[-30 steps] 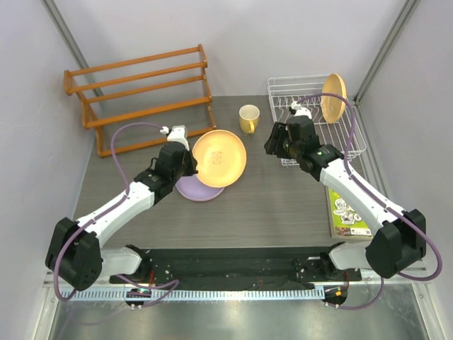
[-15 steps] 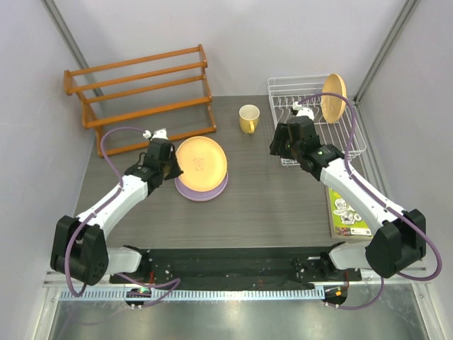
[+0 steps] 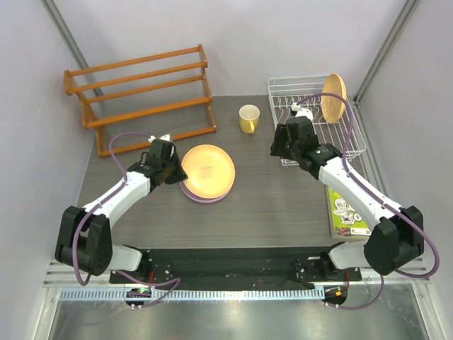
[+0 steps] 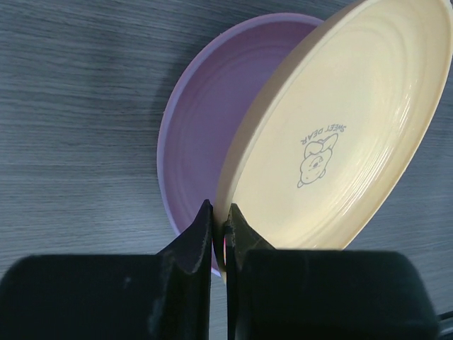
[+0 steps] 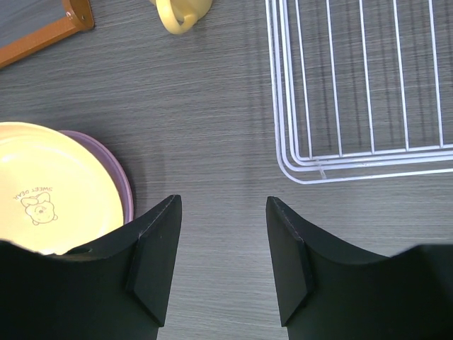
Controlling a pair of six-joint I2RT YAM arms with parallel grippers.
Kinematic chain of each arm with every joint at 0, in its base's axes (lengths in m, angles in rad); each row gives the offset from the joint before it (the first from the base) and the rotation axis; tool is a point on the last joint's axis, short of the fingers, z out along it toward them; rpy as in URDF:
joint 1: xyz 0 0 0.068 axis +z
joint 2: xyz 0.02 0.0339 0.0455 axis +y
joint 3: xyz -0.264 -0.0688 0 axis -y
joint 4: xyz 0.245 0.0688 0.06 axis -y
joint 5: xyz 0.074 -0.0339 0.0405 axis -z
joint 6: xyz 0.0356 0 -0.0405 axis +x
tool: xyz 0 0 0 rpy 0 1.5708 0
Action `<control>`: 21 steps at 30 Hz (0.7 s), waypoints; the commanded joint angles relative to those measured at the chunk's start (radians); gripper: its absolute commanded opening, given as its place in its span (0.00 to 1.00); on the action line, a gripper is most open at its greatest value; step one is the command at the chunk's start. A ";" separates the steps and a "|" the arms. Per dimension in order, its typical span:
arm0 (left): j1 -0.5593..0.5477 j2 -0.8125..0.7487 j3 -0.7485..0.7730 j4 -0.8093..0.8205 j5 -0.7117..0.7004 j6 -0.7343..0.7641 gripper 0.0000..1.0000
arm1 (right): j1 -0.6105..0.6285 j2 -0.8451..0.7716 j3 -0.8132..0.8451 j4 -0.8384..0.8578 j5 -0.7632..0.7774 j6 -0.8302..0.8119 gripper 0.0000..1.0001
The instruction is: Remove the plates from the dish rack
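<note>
My left gripper point(image 3: 177, 172) is shut on the near rim of an orange-yellow plate point(image 3: 207, 171). The plate lies tilted on the lilac plate point(image 3: 204, 199). The left wrist view shows my jaws point(image 4: 219, 216) pinching the yellow plate point(image 4: 340, 134) over the lilac plate point(image 4: 202, 134). My right gripper point(image 3: 278, 146) is open and empty above the table, left of the white dish rack point(image 3: 309, 88). A second orange-yellow plate point(image 3: 333, 98) stands upright in the rack. The right wrist view shows open jaws point(image 5: 221, 205), the stacked yellow plate point(image 5: 49, 191) and the rack corner point(image 5: 354, 85). No pink plate shows.
A small yellow mug point(image 3: 248, 118) stands between the plate stack and the dish rack. An orange wooden slatted rack point(image 3: 141, 92) is at the back left. A printed booklet point(image 3: 347, 209) lies at the right edge, under my right arm.
My left gripper has carried the orange-yellow plate down and slightly right onto the lilac plate, flattening it. My right gripper has barely moved.
</note>
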 commanded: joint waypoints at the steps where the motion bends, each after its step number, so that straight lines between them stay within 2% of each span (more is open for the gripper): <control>1: 0.005 0.004 0.009 -0.015 0.067 -0.023 0.11 | -0.005 0.004 0.008 0.014 0.022 -0.023 0.57; 2: 0.005 0.000 0.007 -0.015 0.065 -0.023 0.16 | -0.005 0.004 0.008 0.014 0.024 -0.024 0.57; 3: 0.005 0.000 0.005 -0.020 0.061 -0.024 0.16 | -0.007 0.006 0.008 0.012 0.027 -0.026 0.57; 6: 0.005 -0.006 0.010 -0.033 0.045 -0.021 0.49 | -0.008 0.010 0.010 0.011 0.033 -0.033 0.57; 9: 0.006 -0.009 0.019 -0.052 0.024 -0.010 0.54 | -0.013 0.010 0.014 0.008 0.068 -0.046 0.57; 11: 0.005 -0.013 0.033 -0.070 0.004 -0.001 0.70 | -0.027 0.015 0.020 0.008 0.101 -0.058 0.57; 15: 0.005 -0.020 0.051 -0.096 -0.025 0.031 0.87 | -0.068 0.029 0.074 -0.005 0.188 -0.113 0.57; 16: 0.005 -0.029 0.061 -0.101 -0.027 0.042 0.99 | -0.080 0.041 0.086 -0.003 0.220 -0.141 0.58; 19: 0.005 -0.052 0.071 -0.087 -0.070 0.065 0.99 | -0.138 0.075 0.164 0.004 0.373 -0.203 0.73; 21: 0.005 -0.063 0.079 -0.050 -0.061 0.079 0.99 | -0.200 0.134 0.254 0.018 0.441 -0.239 0.75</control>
